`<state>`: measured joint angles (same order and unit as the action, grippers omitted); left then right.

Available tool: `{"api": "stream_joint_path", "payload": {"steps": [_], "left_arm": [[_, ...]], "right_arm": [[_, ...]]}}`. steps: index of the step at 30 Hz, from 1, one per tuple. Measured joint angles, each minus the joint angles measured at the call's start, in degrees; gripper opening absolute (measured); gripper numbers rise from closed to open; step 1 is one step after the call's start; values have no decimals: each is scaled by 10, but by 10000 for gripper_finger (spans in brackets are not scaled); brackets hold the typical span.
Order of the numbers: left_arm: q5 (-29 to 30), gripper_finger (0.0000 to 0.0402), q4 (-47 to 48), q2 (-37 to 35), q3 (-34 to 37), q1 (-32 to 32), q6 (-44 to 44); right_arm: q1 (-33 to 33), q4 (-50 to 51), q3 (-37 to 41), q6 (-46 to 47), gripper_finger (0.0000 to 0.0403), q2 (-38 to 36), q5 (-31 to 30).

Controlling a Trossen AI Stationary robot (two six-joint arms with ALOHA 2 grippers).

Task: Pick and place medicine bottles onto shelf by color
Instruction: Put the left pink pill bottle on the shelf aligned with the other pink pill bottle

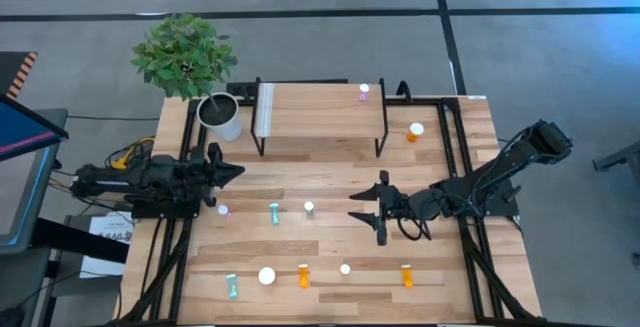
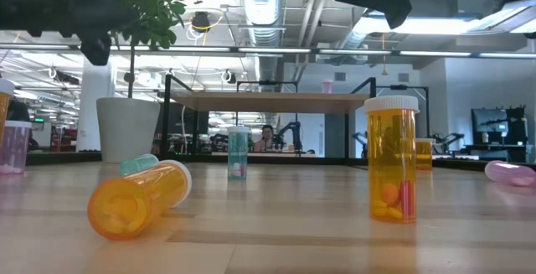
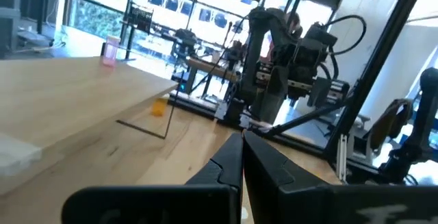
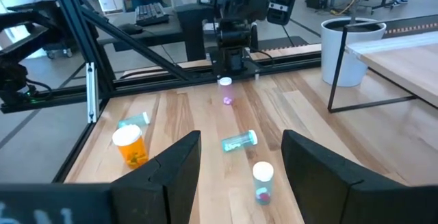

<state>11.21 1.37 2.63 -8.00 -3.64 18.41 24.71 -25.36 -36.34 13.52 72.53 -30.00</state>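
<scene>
The shelf (image 1: pixel 320 117) stands at the table's far side on black legs, with one pink bottle (image 1: pixel 364 92) upright on its right end. An orange bottle (image 1: pixel 415 131) stands on the table to its right. More bottles are scattered on the tabletop: a pink one (image 1: pixel 222 208), a teal one lying on its side (image 1: pixel 274 213), a teal one (image 1: pixel 309 208) upright, and several along the near edge. My left gripper (image 1: pixel 235 172) is shut and holds nothing, level at the left, above the table. My right gripper (image 4: pixel 239 162) hovers open right of centre, pointing left at the upright teal bottle (image 4: pixel 262 181).
A white plant pot (image 1: pixel 220 115) with a leafy plant stands left of the shelf. Near the front edge are a teal bottle (image 1: pixel 231 285), two orange bottles (image 1: pixel 303 276) (image 1: pixel 406 276) and two white-capped ones (image 1: pixel 267 276) (image 1: pixel 345 268). A black frame runs along both table sides.
</scene>
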Motion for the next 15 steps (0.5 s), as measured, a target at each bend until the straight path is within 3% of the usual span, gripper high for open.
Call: {"api": "stream_joint_path", "payload": {"steps": [15], "left_arm": [[-1, 0, 58, 170, -66, 0, 14]], "right_arm": [[0, 0, 0, 0, 228, 0, 2]]}}
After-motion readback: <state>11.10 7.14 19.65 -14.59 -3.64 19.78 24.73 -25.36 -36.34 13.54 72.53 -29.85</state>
